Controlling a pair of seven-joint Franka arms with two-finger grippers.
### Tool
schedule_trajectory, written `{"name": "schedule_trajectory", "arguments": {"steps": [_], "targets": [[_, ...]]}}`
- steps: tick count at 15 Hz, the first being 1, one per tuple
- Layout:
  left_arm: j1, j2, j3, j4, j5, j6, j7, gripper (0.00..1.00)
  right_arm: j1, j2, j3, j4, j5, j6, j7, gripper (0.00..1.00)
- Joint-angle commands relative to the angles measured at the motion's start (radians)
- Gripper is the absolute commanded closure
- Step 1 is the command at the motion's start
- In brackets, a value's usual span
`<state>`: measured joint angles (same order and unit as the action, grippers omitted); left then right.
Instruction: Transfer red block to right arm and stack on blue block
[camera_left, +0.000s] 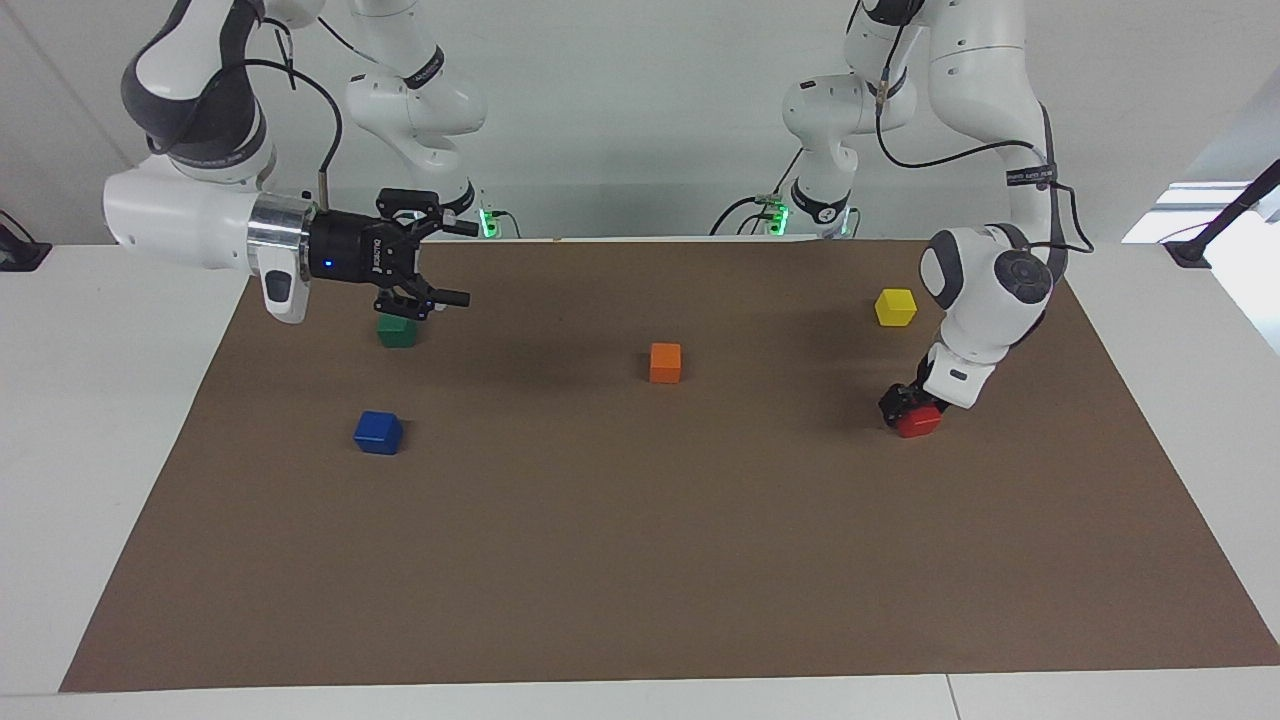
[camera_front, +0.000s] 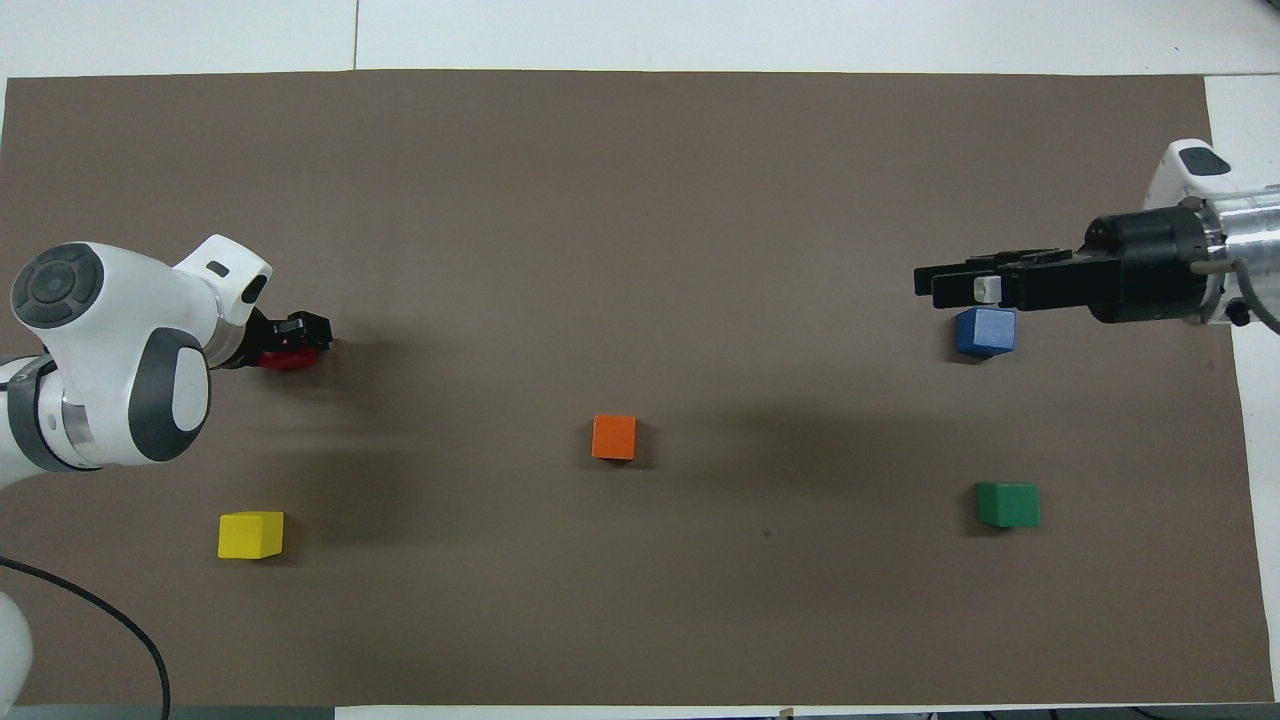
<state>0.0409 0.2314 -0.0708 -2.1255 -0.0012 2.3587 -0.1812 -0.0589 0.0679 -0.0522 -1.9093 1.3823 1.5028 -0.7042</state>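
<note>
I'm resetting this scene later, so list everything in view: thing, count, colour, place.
red block: 1, red, on the mat toward the left arm's end, between the left gripper's fingers
yellow block: 1, yellow, nearer to the robots than the red block
orange block: 1, orange, mid-mat
blue block: 1, blue, toward the right arm's end
green block: 1, green, nearer to the robots than the blue block
mat: 1, brown, covering the table
table: 1, white
left gripper: 1, black, down around the red block
right gripper: 1, black, open, raised, held sideways
</note>
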Motion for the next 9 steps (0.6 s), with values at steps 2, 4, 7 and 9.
{"name": "schedule_trajectory", "arguments": {"steps": [2,4,7,9], "targets": [[-0.001,-0.009,0.009,0.021,0.012,-0.044,-0.038,1.00,0.005,0.076,0.011,-0.106,0.289,-0.184,-0.083,0.00],[0.004,-0.020,0.008,0.082,0.001,-0.135,-0.072,1.00,0.020,0.170,0.011,-0.108,0.374,-0.316,-0.103,0.00],[-0.010,-0.023,0.002,0.188,-0.071,-0.257,-0.244,1.00,0.057,0.227,0.014,-0.158,0.441,-0.375,-0.095,0.00],[-0.013,-0.056,-0.010,0.194,-0.184,-0.312,-0.438,1.00,0.108,0.246,0.014,-0.194,0.513,-0.383,-0.087,0.00]]}}
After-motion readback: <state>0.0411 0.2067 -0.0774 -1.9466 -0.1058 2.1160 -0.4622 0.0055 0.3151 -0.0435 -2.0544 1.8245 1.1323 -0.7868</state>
